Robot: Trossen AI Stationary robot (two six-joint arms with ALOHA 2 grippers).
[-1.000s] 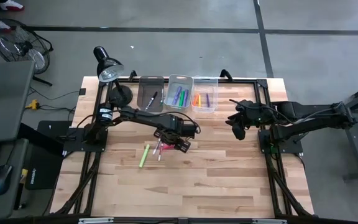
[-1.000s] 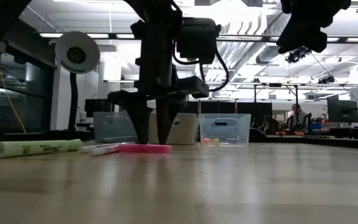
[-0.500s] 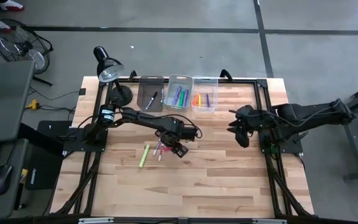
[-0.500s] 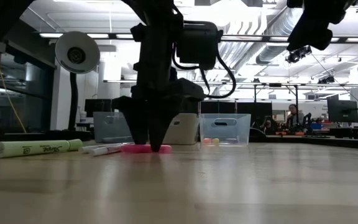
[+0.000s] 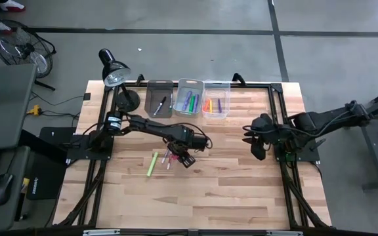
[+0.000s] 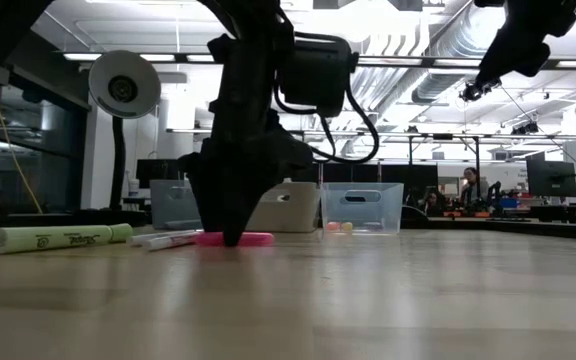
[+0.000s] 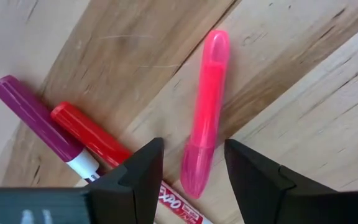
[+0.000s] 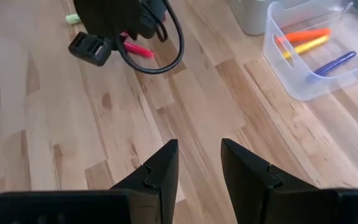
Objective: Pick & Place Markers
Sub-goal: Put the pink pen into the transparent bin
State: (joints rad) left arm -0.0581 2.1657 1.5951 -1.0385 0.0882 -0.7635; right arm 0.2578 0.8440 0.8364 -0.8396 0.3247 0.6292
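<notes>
A pink marker (image 7: 205, 112) lies flat on the wooden table, next to a red marker (image 7: 89, 134) and a purple one (image 7: 33, 115). A lime highlighter (image 5: 151, 164) lies a little to their left. My left gripper (image 7: 191, 171) is open and down at the table. Its fingers stand on either side of the pink marker's thicker end (image 7: 194, 177), with a gap showing on both sides. In the low view it stands over the pink marker (image 6: 258, 239). My right gripper (image 5: 254, 141) is open and hovers empty over the table's right side.
Three small bins stand in a row at the far edge: a grey one (image 5: 159, 98), a middle one (image 5: 189, 97) and a clear one (image 8: 309, 50) holding orange, yellow and purple markers. A desk lamp (image 5: 113, 71) stands at the far left corner. Bare wood lies between the arms.
My left gripper has shifted slightly toward the table's left and settled over the pink marker, and it has turned, so in the low view its fingertips look closer together. My right gripper has drawn back toward the table's right and near edges. The markers have stayed where they were.
</notes>
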